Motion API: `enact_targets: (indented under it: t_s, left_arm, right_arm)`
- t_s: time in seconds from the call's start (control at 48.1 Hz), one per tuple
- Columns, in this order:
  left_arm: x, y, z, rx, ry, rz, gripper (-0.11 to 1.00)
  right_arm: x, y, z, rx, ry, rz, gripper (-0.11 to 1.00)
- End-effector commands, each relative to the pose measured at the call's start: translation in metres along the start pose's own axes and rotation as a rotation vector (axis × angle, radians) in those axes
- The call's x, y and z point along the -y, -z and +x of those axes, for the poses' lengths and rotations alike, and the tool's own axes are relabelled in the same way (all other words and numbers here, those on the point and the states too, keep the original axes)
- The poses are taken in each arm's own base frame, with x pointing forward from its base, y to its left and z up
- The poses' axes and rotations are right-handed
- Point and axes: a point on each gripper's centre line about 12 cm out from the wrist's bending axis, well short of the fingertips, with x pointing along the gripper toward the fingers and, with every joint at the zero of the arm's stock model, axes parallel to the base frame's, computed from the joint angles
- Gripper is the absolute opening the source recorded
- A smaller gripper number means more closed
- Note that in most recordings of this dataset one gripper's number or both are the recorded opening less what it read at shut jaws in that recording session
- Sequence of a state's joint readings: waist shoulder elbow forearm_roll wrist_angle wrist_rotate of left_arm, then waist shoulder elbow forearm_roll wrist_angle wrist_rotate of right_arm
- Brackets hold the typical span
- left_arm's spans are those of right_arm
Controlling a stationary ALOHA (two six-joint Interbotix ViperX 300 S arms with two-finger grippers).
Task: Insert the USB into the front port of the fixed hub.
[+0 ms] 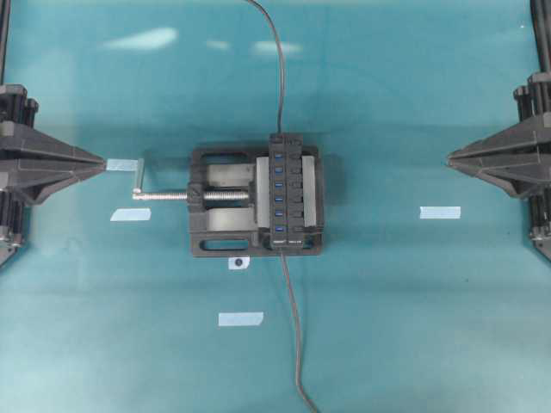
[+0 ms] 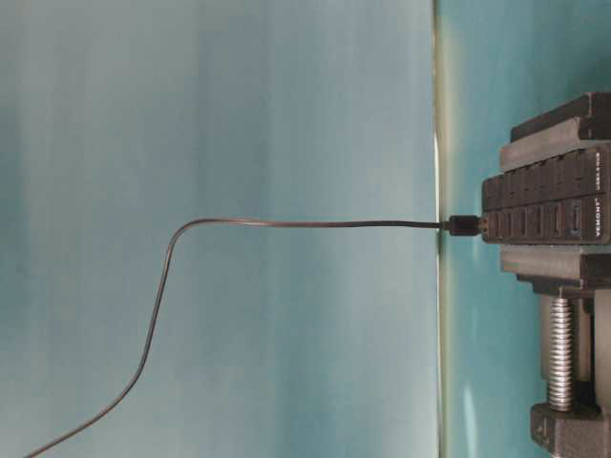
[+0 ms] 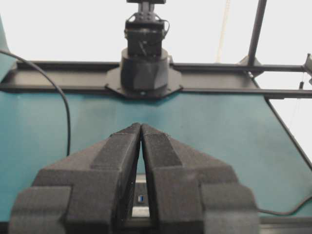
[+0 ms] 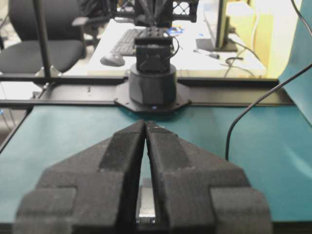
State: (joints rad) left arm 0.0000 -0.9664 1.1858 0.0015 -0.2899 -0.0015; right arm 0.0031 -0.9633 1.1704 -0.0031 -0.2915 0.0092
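Left gripper (image 1: 105, 161): fingers pressed together at the tips, nothing between them, parked at the left edge of the teal table (image 1: 387, 327). Right gripper (image 1: 448, 157): fingers likewise closed tip to tip and empty, parked at the right edge. The two point at each other across the table, both well apart from the work.

Midway between the grippers stands the black vise (image 1: 215, 241), its silver screw handle (image 1: 142, 182) pointing toward the left gripper. The fixed hub (image 1: 287, 191) is clamped in the vise on the side toward the right gripper, its row of blue slots facing up in the overhead view.

The USB (image 2: 464, 226) sits at the end face of the hub opposite the white lettering, touching it; in the table-level view its metal tip meets the hub's end port. How deep it is seated cannot be told. Its thin dark cable (image 2: 286, 223) runs away from the hub and curves off out of frame.

A second dark cable (image 1: 294, 327) leaves the hub's other end. Pale tape strips (image 1: 440, 212) lie scattered on the table.
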Motion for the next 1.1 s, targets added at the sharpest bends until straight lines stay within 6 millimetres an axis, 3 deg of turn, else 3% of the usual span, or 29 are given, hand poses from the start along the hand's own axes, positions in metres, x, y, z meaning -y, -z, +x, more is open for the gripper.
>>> enact_targets:
  t_s: [0.0, 0.125, 0.187, 0.478, 0.77, 1.082]
  left_arm:
    - [0.000, -0.006, 0.002, 0.021, 0.000, -0.020, 0.13]
    - [0.000, -0.006, 0.002, 0.020, 0.003, -0.054, 0.00]
    - [0.000, -0.006, 0.002, 0.018, 0.004, -0.062, 0.00]
    - [0.001, 0.002, 0.003, -0.058, 0.002, -0.059, 0.00]
    - [0.000, 0.017, 0.002, -0.242, -0.004, -0.047, 0.00]
    - [0.000, 0.018, 0.001, -0.262, -0.007, -0.049, 0.00]
  right_arm:
    - [0.001, 0.001, 0.001, -0.001, 0.007, 0.011, 0.16]
    - [0.003, 0.008, -0.003, -0.033, 0.021, 0.090, 0.01]
    - [0.003, 0.013, -0.004, -0.057, 0.022, 0.114, -0.02]
    - [0.009, 0.022, -0.003, -0.183, 0.060, 0.145, -0.02]
    - [0.030, 0.029, 0.002, -0.404, 0.169, 0.127, -0.02]
    - [0.043, 0.040, 0.030, -0.523, 0.198, 0.051, -0.02]
